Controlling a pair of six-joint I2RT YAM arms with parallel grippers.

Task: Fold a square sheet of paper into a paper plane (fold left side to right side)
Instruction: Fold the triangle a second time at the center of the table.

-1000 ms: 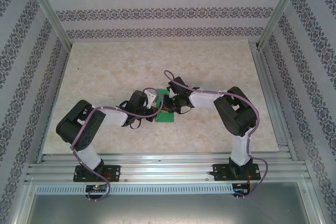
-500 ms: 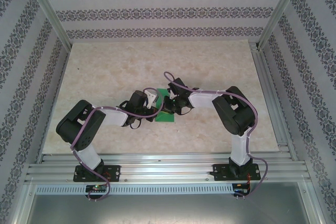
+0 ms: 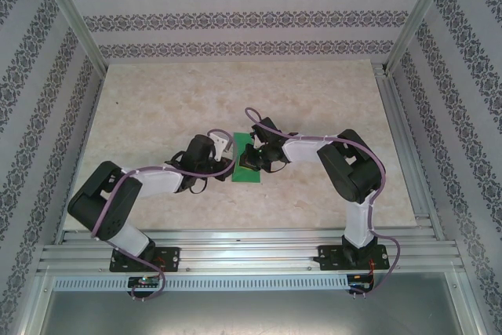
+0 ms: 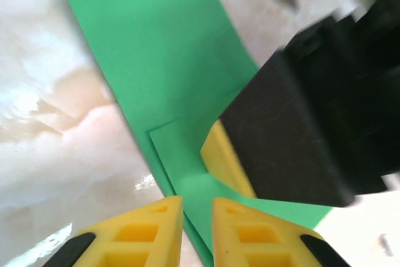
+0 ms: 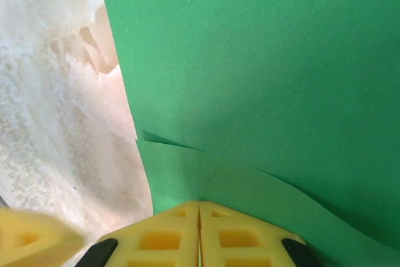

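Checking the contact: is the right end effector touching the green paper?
Touching. In the right wrist view the right end effector, shut, presses down on the green paper's folded flap.

text: none legible | labels: none | numbers: none | signs: none
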